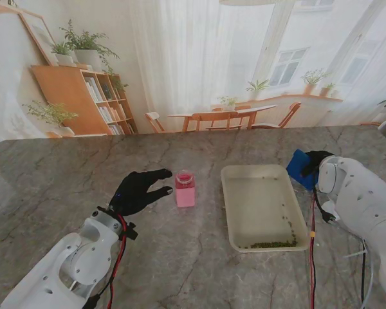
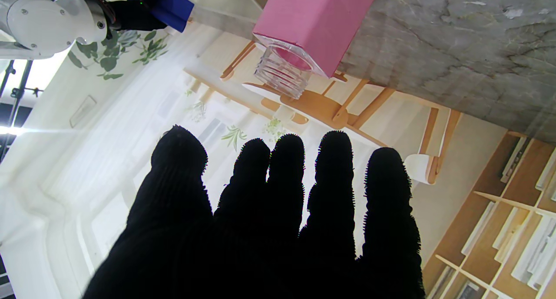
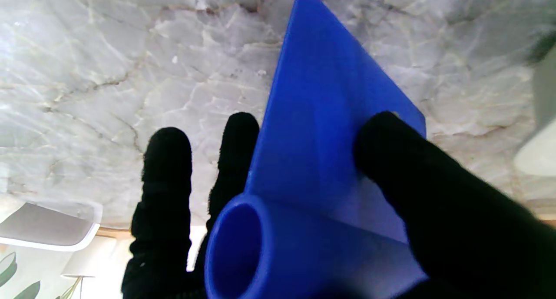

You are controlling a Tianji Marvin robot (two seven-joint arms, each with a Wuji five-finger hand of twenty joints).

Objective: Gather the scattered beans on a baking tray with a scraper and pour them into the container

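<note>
Right-wrist view: right hand fingers clamp the scraper, thumb on its blade; stiff, light plastic, likely best held at its rolled handle. Left hand spread, empty, its fingertips just beside the container.

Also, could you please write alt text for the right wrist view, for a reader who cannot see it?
The right hand, in a black glove, grips a blue scraper with a tube-shaped handle, its thumb pressed on the flat blade. Behind it is a grey marble table.

Matt blue plastic scraper, knit-gloved right hand, glossy marble-look table
</note>
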